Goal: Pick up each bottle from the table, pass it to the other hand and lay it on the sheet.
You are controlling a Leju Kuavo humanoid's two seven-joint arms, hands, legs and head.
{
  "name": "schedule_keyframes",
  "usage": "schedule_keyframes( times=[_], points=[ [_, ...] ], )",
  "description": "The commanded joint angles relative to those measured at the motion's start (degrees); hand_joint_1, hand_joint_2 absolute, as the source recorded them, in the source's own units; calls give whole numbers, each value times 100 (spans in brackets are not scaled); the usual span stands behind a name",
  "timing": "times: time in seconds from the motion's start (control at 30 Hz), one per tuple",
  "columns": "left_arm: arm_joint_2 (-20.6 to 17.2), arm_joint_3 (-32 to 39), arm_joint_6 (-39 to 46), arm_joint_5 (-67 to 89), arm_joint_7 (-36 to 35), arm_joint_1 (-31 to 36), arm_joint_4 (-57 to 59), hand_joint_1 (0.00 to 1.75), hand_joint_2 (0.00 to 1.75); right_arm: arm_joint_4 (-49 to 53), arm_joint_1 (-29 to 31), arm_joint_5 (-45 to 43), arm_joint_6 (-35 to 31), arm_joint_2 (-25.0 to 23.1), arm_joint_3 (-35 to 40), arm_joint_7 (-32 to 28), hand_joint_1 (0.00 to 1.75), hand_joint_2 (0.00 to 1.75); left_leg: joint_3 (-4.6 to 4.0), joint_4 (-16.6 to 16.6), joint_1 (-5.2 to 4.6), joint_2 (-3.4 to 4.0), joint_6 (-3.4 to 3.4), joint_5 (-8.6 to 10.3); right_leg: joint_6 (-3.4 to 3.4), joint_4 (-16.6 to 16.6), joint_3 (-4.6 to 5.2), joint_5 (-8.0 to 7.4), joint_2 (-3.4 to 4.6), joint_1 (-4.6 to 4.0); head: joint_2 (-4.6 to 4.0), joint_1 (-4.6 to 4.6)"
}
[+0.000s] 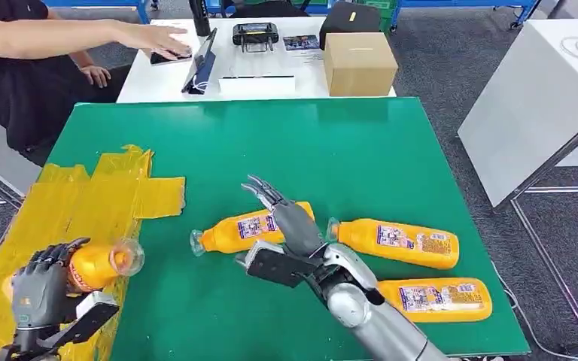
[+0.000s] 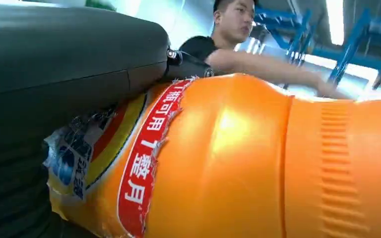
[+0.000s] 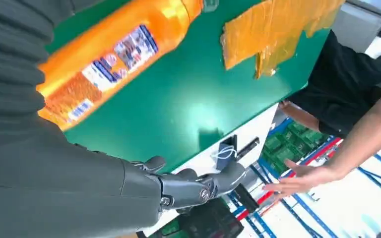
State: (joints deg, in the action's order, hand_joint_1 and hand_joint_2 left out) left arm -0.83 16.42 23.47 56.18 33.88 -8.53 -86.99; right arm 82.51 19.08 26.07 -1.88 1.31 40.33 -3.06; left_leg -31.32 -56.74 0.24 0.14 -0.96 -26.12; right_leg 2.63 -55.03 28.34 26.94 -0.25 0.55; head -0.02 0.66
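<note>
Step in hand, as judged: laying the held bottle on the sheet. To do it well, lower it flat onto the crinkled yellow sheet (image 1: 83,199), lower left of the head frame, before releasing so it cannot roll onto the green bench (image 1: 308,143). Left hand (image 1: 41,293) was wrapped around an orange plastic bottle (image 1: 101,265) above the sheet. Right hand (image 1: 286,226), fingers spread and holding nothing, hovered over the next orange bottle (image 1: 233,232) lying at frame centre. Two more bottles (image 1: 403,242) lay lower right.

"一瓶可用1整月" on held bottle's (image 2: 238,158) red label band
</note>
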Motion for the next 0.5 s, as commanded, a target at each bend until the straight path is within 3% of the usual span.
schedule_keyframes(
  times=[0.03, 0.5],
  points=[
    [-739, 170, 173, 944, 7, 93, 1462, 175, 175, -533, 640, -209, 182, 185, 33, -62, 0, 175, 10, 7, -1, 13, 2, 0, -4, 4, -6, -3, 15, 1, 0, 0],
    [-822, -177, 88, 1106, 22, 208, 1651, 175, 175, -723, 961, -332, 309, 26, 163, 89, 0, 175, -2, 3, -2, -1, 4, 3, -4, 1, 2, -2, 3, 2, 0, 0]
  ],
)
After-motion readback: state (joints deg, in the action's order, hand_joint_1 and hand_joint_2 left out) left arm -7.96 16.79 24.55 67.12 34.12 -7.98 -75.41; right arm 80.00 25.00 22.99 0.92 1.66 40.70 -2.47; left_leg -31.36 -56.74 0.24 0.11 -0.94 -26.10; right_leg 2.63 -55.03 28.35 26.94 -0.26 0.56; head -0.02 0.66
